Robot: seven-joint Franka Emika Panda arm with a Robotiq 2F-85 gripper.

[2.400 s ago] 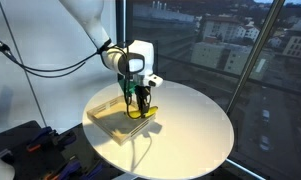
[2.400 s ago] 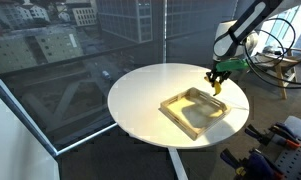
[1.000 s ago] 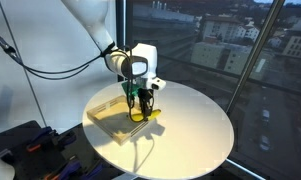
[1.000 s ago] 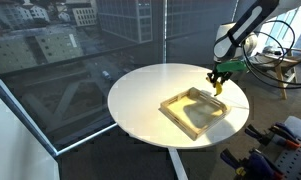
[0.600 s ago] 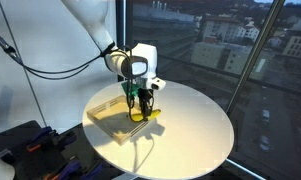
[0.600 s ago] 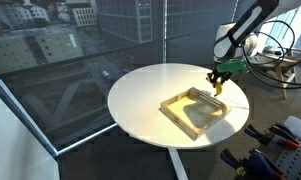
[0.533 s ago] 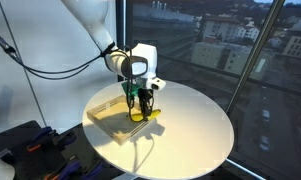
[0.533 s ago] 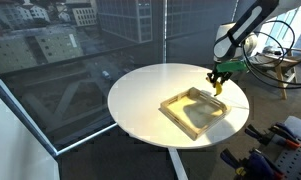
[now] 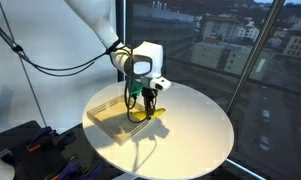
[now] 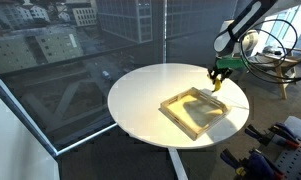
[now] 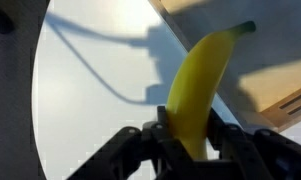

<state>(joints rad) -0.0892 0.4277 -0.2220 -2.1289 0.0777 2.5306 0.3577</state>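
My gripper (image 11: 188,128) is shut on a yellow banana (image 11: 200,85) with a green tip; the fruit fills the middle of the wrist view, its tip pointing away over the tray's edge. In both exterior views the gripper (image 9: 141,98) (image 10: 217,80) holds the banana (image 9: 141,109) (image 10: 216,84) hanging a little above the round white table (image 9: 190,125) (image 10: 140,95), at the rim of a shallow wooden tray (image 9: 112,122) (image 10: 194,110). The tray looks empty inside.
Glass walls with a city outside stand close behind the table. Black cables hang from the arm (image 9: 90,20). Dark equipment with orange parts (image 9: 30,150) (image 10: 275,150) sits beside the table.
The arm has shifted slightly sideways, keeping the banana at the same height. The grip has stayed the same.
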